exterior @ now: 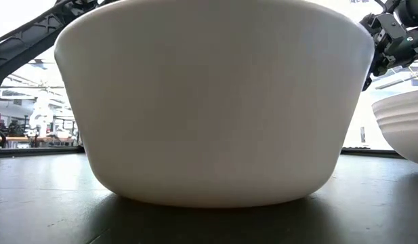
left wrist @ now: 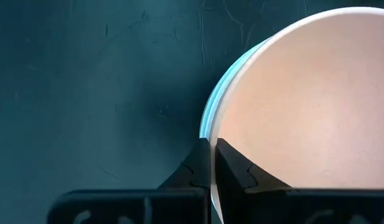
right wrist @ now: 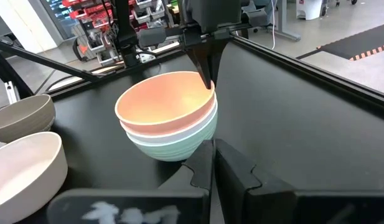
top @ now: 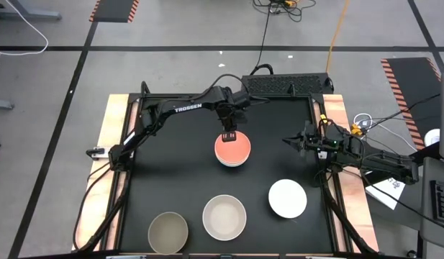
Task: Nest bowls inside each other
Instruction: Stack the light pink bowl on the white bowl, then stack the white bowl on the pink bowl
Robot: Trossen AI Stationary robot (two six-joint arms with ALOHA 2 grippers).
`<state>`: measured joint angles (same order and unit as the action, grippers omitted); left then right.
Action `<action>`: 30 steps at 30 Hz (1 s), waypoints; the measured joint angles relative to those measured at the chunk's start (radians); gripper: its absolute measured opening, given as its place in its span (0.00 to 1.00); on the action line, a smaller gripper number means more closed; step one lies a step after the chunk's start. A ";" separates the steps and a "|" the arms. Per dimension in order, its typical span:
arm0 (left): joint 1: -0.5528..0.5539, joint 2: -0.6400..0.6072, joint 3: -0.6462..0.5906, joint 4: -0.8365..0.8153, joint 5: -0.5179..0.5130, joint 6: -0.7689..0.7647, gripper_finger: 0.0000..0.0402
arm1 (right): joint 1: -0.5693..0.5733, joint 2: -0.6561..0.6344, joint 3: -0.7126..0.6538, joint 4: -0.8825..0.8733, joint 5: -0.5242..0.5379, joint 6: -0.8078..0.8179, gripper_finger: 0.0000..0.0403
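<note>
Left gripper (top: 230, 135): closed, pinching the far rim of the salmon pink round bowl (top: 232, 149), near the centre of the table.
Right gripper (top: 290, 142): closed and empty, waiting to the right, apart from the stack.
Stack: the pink bowl sits in a mint green ribbed bowl (right wrist: 179, 146), with a white band between them that looks like another bowl.
Loose bowls: an olive-grey round bowl (top: 168, 232) near left, a cream round bowl (top: 224, 216) near centre, a plain white round bowl (top: 288, 198) near right; all well apart.
Step in hand: seating or releasing the pink bowl, judged from its position.
Technique: keep the rim level, open the fingers fully, then lift straight up so the stack is not dragged across the black table (top: 175, 173).
</note>
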<state>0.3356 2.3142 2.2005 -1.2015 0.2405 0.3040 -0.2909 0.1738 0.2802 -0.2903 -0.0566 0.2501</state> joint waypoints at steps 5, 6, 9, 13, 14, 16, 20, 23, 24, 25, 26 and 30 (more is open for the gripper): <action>-0.021 -0.007 0.000 0.002 -0.013 0.020 0.17 | 0.000 0.000 0.000 -0.004 0.000 0.011 0.02; -0.027 -0.010 0.000 0.004 -0.023 0.020 0.22 | 0.000 0.000 0.000 -0.005 0.000 0.011 0.02; -0.044 -0.026 0.000 0.006 -0.060 0.019 0.35 | 0.000 0.000 0.000 -0.005 0.000 0.011 0.02; -0.052 -0.048 0.000 0.029 -0.075 0.000 0.49 | 0.000 0.001 0.000 -0.004 0.000 0.011 0.02; -0.053 -0.060 0.000 0.036 -0.070 -0.001 0.52 | 0.000 0.002 0.000 -0.002 -0.001 0.011 0.02; -0.052 -0.077 0.000 0.044 -0.061 -0.003 0.58 | 0.000 0.004 0.000 -0.005 -0.001 0.011 0.02; -0.039 -0.150 -0.001 0.027 -0.025 -0.023 0.68 | 0.003 0.005 0.000 -0.001 -0.001 0.011 0.02; -0.024 -0.248 -0.003 0.009 -0.013 -0.030 0.73 | 0.003 0.005 0.000 -0.002 -0.001 0.011 0.02; -0.020 -0.287 -0.013 0.009 -0.013 -0.031 0.74 | 0.003 0.005 0.000 -0.002 -0.001 0.013 0.02; -0.018 -0.329 -0.034 0.022 -0.008 -0.037 0.75 | 0.003 0.005 0.000 -0.002 -0.001 0.017 0.02; -0.017 -0.374 -0.066 0.048 0.006 -0.044 0.76 | 0.003 0.005 0.000 -0.002 -0.001 0.019 0.02; -0.024 -0.583 -0.299 0.287 0.080 -0.087 0.76 | 0.003 0.005 0.000 -0.004 -0.001 0.019 0.02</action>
<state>0.3114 1.7307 1.9017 -0.9145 0.3207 0.2171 -0.2878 0.1787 0.2802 -0.2946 -0.0575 0.2687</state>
